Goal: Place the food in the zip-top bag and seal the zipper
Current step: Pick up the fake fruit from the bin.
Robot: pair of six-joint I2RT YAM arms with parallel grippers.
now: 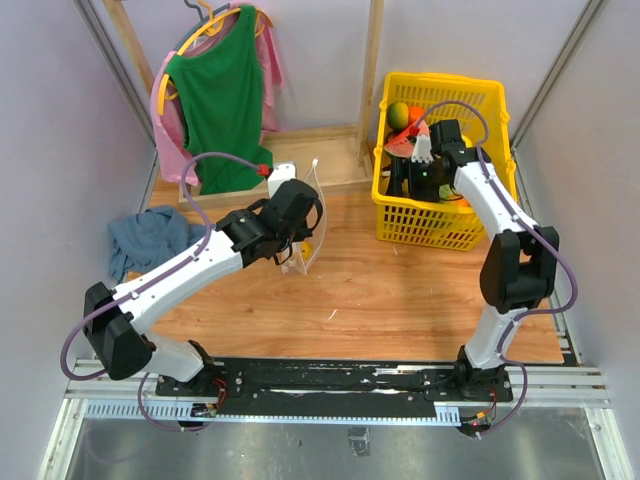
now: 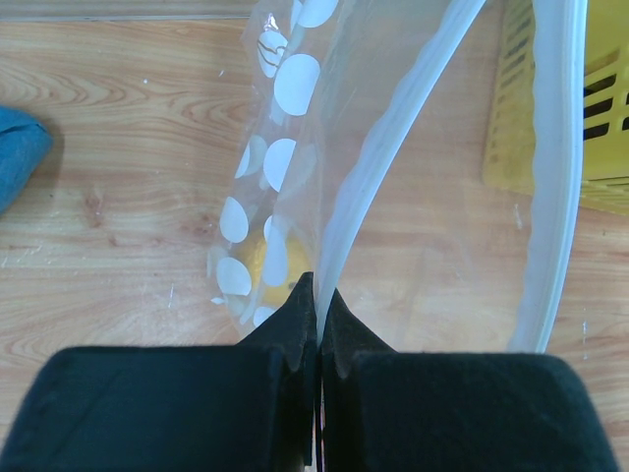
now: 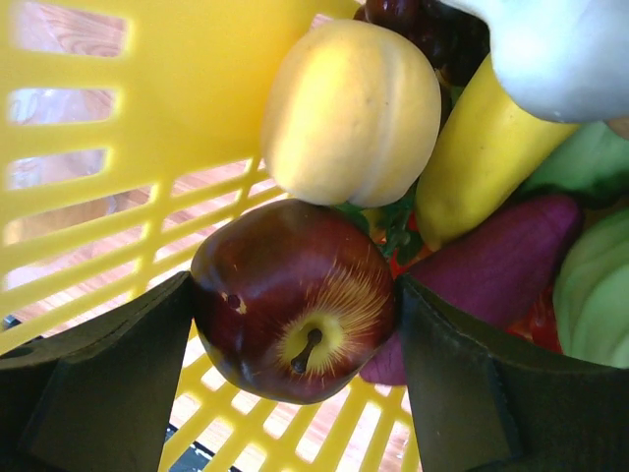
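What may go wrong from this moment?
The right gripper grips the dark red apple while a yellow round fruit rests against it; lifting may roll that fruit, or the smooth apple may slip. The left gripper pinches the zip-top bag at one spot only, so its mouth may sag shut.

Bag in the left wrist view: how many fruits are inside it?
1. A yellow fruit lies low in the bag, just ahead of the left gripper; the gripper could hide more.

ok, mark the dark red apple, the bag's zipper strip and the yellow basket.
dark red apple (image 3: pixel 285 285): right wrist view, skin above stem.
zipper strip (image 2: pixel 391 143): left wrist view, mid-length.
yellow basket (image 1: pixel 430 225): top external view, near wall.
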